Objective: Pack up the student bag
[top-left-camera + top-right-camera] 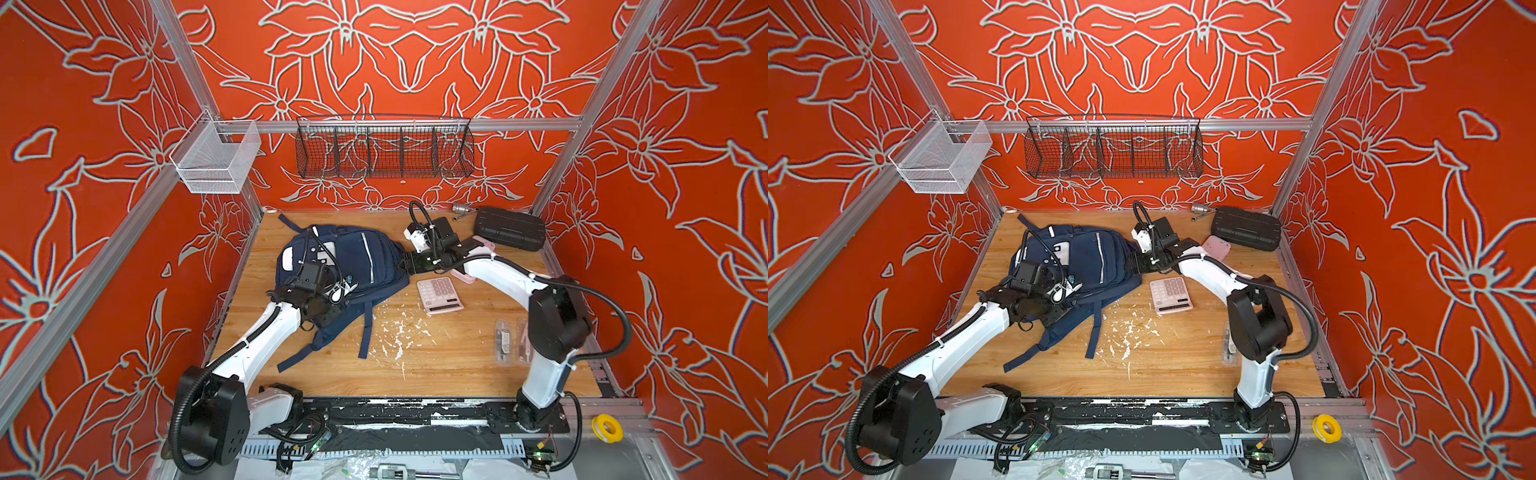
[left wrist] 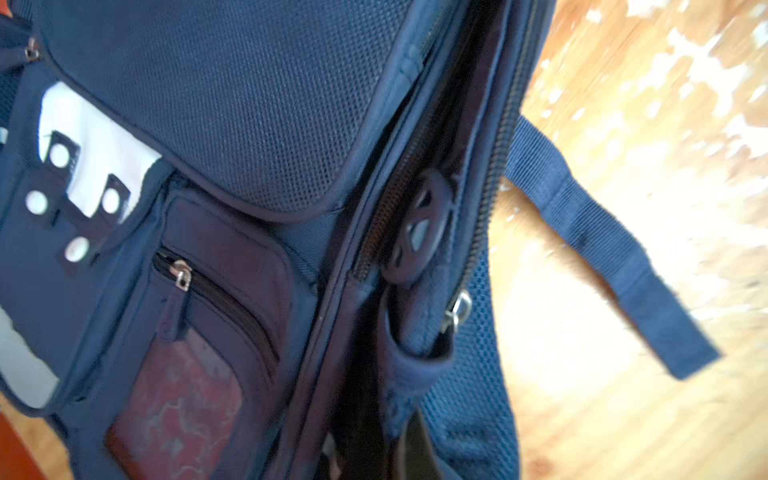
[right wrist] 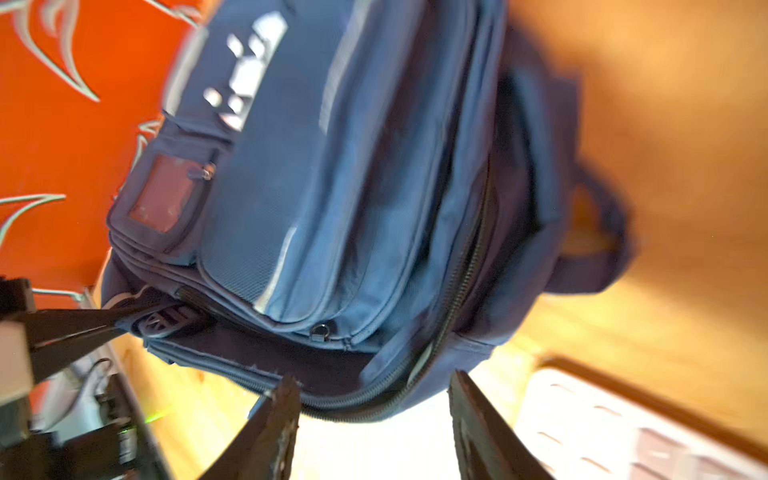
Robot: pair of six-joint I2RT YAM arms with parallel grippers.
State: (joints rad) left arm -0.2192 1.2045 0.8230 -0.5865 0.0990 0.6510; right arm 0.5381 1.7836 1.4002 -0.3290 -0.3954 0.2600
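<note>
Orange flowered walls (image 1: 415, 62) are closing in a wooden worktop (image 1: 436, 370). The bag (image 1: 370, 253) is lying flat on the worktop with its front pocket facing up, and its straps (image 1: 365, 328) are trailing off toward the arm bases.

I am watching the left claw (image 3: 124, 323) beside the round zip pull (image 2: 419, 232) on the bag's side, jaws clamped tight. The zip beside that pull is gaping, and I am seeing only darkness between its two rows of teeth.

The right claw (image 3: 374, 378) is hanging at the bag's end on the right arm's side. Its jaws are standing apart with nothing between them. Its fingertips (image 3: 286, 399) are sitting close to the open zip edge, though I cannot tell whether they are touching the fabric.

A calculator (image 1: 439, 294) is lying just beside the bag on that same side. A black case (image 1: 510, 227) is sitting well apart from the bag, beyond the right arm.
</note>
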